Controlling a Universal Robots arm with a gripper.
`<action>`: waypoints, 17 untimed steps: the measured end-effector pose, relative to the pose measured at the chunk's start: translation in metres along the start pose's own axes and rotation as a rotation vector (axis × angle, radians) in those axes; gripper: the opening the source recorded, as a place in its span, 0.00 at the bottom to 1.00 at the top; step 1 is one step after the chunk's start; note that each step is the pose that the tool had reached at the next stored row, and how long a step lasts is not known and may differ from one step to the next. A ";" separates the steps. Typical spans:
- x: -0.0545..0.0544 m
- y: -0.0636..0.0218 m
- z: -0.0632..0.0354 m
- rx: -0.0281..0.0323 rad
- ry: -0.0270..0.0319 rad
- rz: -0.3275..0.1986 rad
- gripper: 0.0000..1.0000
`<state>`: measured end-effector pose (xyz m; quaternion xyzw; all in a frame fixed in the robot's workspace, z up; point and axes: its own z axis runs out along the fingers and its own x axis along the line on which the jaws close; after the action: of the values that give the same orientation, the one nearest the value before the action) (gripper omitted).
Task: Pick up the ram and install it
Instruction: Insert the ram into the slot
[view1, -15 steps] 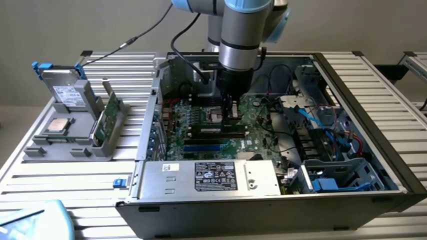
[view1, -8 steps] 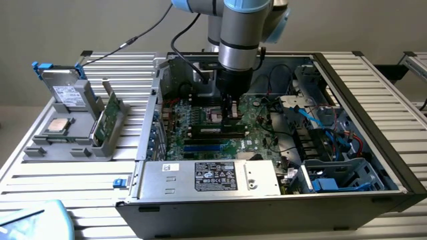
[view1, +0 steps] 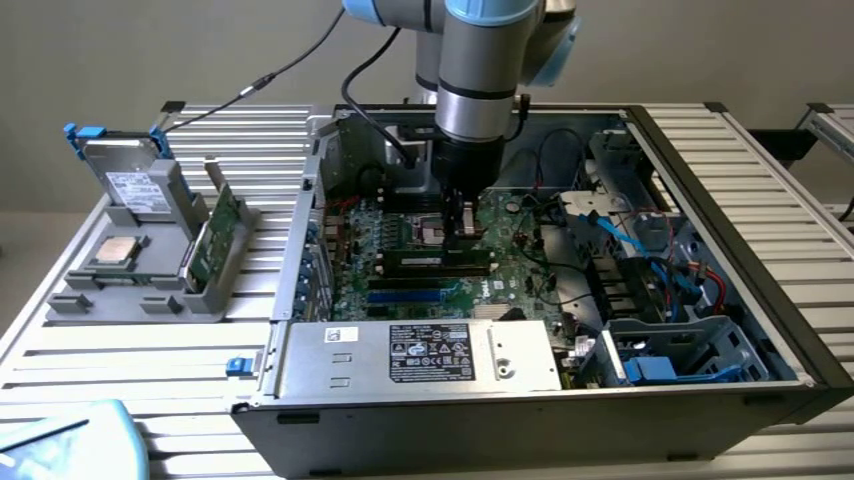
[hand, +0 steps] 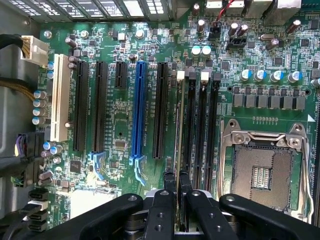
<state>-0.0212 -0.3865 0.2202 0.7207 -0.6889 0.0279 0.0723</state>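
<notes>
Claw (hand: 177, 176) clamped on ram (hand: 178, 131), edge-on over memory slots (hand: 203, 130); if it's tilted or off the slot line, pressing could jam it or flex the motherboard (hand: 120, 125).

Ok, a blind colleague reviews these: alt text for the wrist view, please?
The gripper pinches the ram, seen edge-on, at the outermost of four memory slots, farthest from the empty processor socket. Around them lies a green motherboard with a blue expansion slot.

Arm (view1: 481, 60) cut off at the exterior view's upper edge; ram (hand: 178, 125) broadside, its middle held between the gripper (hand: 176, 177) fingers.
</notes>
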 end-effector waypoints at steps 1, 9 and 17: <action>0.000 0.0002 0.0001 0.0001 0.0002 0.000 0.15; 0.000 0.0007 0.0011 0.0016 0.0009 0.000 0.15; -0.001 0.0008 0.0018 0.0019 0.0010 0.000 0.15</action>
<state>-0.0221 -0.3862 0.2183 0.7207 -0.6889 0.0289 0.0719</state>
